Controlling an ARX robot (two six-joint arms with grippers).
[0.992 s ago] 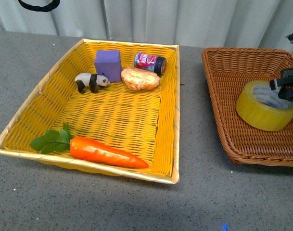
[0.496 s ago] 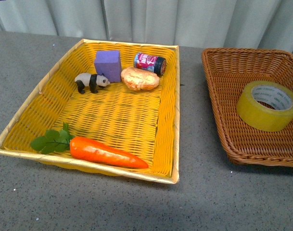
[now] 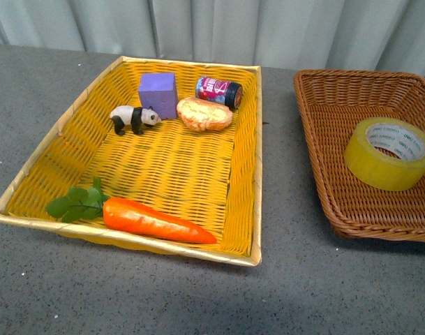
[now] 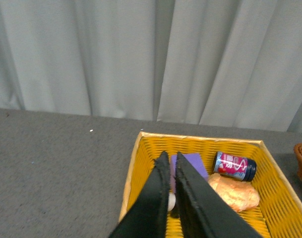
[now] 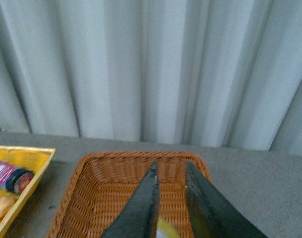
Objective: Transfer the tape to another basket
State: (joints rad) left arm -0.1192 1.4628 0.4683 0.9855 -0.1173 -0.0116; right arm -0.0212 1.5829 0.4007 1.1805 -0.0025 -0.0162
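Observation:
The yellow tape roll (image 3: 389,152) with its white printed core lies flat in the brown wicker basket (image 3: 324,132) at the right of the front view. No arm shows in the front view. In the right wrist view my right gripper (image 5: 170,166) is open and empty, raised above the brown basket (image 5: 101,193), with a sliver of the tape (image 5: 165,229) showing between its fingers. In the left wrist view my left gripper (image 4: 170,157) is shut and empty, held above the yellow basket (image 4: 136,163).
The yellow basket (image 3: 72,112) holds a purple block (image 3: 157,93), a toy panda (image 3: 132,118), a bread piece (image 3: 203,114), a small can (image 3: 218,91) and a carrot with leaves (image 3: 153,220). Grey tabletop and a pale curtain lie behind.
Earlier my right gripper was over the tape at the right edge of the front view. It has since let go and pulled out of that view. The tape stays in the brown basket.

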